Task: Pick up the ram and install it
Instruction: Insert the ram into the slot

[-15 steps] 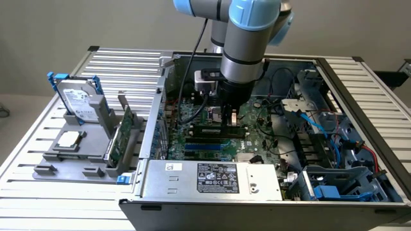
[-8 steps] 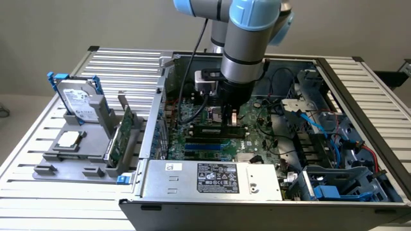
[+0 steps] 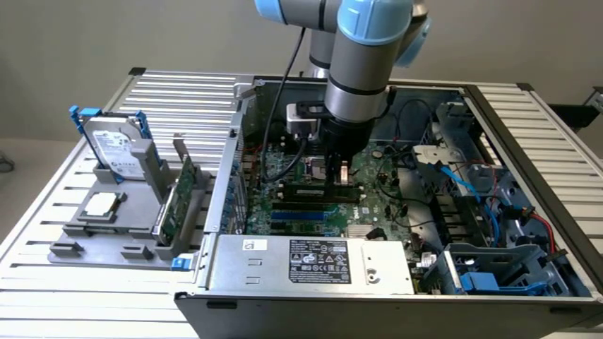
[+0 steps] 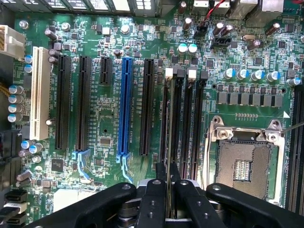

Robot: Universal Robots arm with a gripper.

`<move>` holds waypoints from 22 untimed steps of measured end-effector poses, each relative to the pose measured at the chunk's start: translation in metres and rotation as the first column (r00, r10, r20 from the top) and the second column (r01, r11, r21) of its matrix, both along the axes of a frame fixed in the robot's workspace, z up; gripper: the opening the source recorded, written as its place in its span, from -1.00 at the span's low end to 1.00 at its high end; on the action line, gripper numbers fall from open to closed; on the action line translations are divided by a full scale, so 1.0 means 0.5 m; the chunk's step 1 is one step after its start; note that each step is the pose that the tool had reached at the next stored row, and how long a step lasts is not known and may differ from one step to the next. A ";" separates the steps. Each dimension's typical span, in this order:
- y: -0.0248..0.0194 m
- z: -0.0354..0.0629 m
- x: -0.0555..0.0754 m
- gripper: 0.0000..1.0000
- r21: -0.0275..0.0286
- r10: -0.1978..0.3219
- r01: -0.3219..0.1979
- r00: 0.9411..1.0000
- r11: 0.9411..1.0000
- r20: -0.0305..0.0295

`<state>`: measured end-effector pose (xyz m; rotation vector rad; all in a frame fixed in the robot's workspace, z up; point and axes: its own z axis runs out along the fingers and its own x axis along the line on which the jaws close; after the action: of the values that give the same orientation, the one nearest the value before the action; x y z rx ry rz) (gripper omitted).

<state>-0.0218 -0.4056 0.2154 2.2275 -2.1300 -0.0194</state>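
Black plastic fingers of the gripper point(image 4: 167, 175) sit closest to your wrist camera. They are pinched together on the ram point(image 4: 167, 123), a thin green circuit-board stick seen edge-on as one fine line. Pick-up is done, by my reading.

That line runs along the bank of long black memory slots point(image 4: 183, 118), lined up with the slot on the side nearest the long blue expansion slot point(image 4: 126, 107). White end latches point(image 4: 169, 73) stand at one end of the bank. Whether the stick's lower edge has entered the slot, you cannot tell. Beside the bank lies the bare silver processor socket point(image 4: 244, 166).

In the exterior view, the gripper point(image 3: 341, 175) reaches down into the open grey metal computer case point(image 3: 527, 141), with the ram point(image 3: 315, 189) low over the green motherboard point(image 3: 377, 205).

Outside the case, toward the exterior view's left, a grey parts tray point(image 3: 104, 233) carries a silver hard drive point(image 3: 118, 152) and a lower green expansion card point(image 3: 183, 198).

Judgement: installing is under way, seating not confirmed.
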 end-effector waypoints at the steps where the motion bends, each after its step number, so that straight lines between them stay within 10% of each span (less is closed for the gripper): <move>1: 0.0000 0.000 0.000 -0.73 0.000 0.000 0.000 1.000 1.000 0.000; 9: 0.0001 -0.003 0.000 -0.69 -0.001 0.000 0.000 1.000 1.000 0.000; 14: 0.0000 -0.001 0.000 -0.33 -0.002 0.000 0.000 1.000 1.000 0.000; 22: 0.0002 0.054 -0.008 -0.21 -0.002 0.000 0.000 1.000 1.000 -0.001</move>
<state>-0.0258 -0.4055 0.2426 2.2263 -2.1289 -0.0186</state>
